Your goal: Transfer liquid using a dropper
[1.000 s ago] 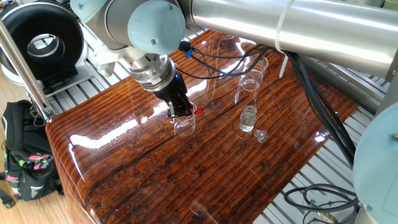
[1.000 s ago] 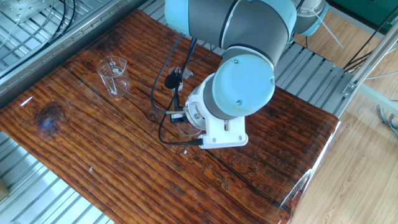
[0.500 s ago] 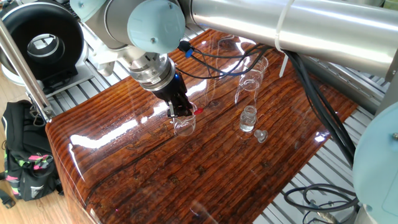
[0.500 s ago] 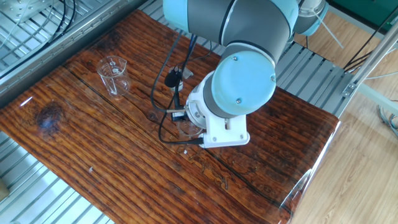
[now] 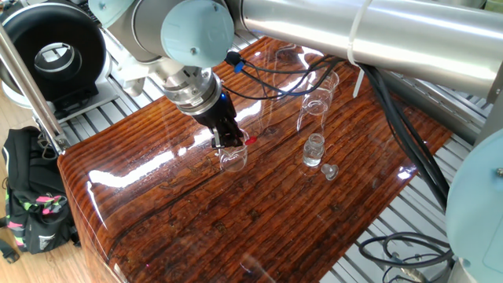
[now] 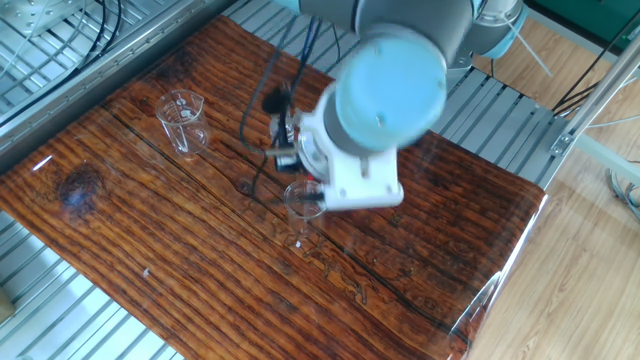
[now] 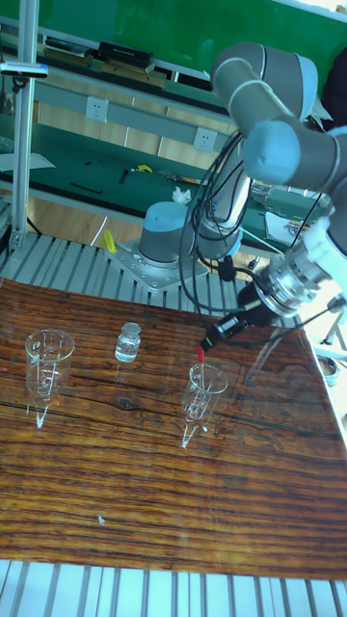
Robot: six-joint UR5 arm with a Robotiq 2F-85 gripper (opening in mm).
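My gripper (image 5: 229, 142) is shut on the dropper (image 5: 251, 140), whose red bulb shows at the fingertips. In the tall fixed view the gripper (image 7: 214, 337) holds the dropper (image 7: 201, 351) with its tube inside a small clear glass beaker (image 7: 204, 390); the thin tube is hard to make out. The same beaker (image 5: 233, 159) sits right under the fingers and shows below the blurred wrist as beaker (image 6: 305, 199). No liquid can be made out in either beaker.
A small clear bottle (image 5: 313, 149) with its stopper (image 5: 330, 170) beside it stands to the right. Behind it a second beaker (image 6: 183, 121) stands apart. Black cables (image 5: 259, 75) trail from the wrist.
In the other fixed view the wrist has shifted up and back and is blurred, uncovering the beaker beneath it. The first fixed view looks unchanged.
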